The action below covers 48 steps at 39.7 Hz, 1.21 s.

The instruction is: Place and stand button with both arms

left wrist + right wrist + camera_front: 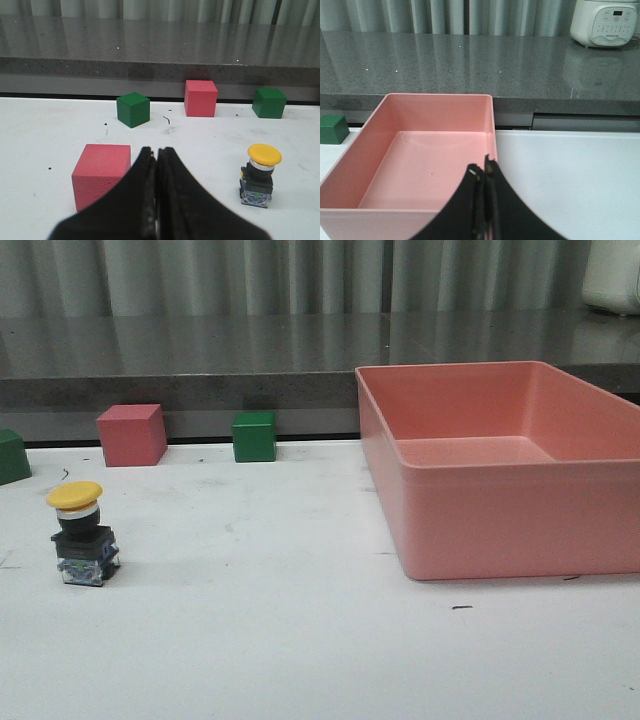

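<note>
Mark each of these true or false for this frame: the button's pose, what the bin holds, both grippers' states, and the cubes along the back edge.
1. The button stands upright on the table, yellow cap on top. True.
2. The pink bin holds a green cube. False: the bin is empty in both the front and right wrist views.
3. The left gripper is shut and holds nothing. True.
4. The right gripper grips the button. False: it is shut on nothing, near the bin.
5. Only green cubes sit along the back edge. False: a pink cube sits there beside a green cube.
</note>
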Each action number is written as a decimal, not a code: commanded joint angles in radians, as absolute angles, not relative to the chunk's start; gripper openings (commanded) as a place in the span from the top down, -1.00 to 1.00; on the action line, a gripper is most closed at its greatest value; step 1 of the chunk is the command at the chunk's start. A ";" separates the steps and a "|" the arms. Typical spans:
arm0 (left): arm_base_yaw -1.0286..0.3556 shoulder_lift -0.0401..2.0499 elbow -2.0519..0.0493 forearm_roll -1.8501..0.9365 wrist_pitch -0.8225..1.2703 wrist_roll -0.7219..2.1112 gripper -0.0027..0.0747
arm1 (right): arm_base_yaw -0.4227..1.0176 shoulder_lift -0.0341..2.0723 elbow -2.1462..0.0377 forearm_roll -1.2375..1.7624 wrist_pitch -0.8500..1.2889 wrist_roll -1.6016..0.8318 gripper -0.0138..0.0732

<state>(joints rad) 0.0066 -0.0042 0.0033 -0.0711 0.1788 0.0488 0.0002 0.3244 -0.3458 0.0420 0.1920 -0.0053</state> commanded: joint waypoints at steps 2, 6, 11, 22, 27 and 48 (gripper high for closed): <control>0.007 -0.029 0.010 -0.083 0.085 0.038 0.98 | -0.001 0.329 -0.370 0.030 0.116 -0.015 0.84; 0.007 -0.029 0.010 -0.083 0.085 0.038 0.98 | -0.001 0.329 -0.370 0.030 0.116 -0.015 0.84; 0.007 -0.029 0.010 -0.083 0.085 0.038 0.98 | -0.001 0.329 -0.370 0.030 0.116 -0.015 0.84; 0.007 -0.029 0.010 -0.083 0.085 0.038 0.98 | -0.001 0.329 -0.370 0.030 0.116 -0.015 0.84; 0.007 -0.029 0.010 -0.083 0.085 0.038 0.98 | 0.019 0.329 -0.370 0.030 0.117 -0.015 0.84; 0.007 -0.029 0.010 -0.083 0.085 0.038 0.98 | 0.066 0.326 -0.236 0.027 0.085 -0.015 0.84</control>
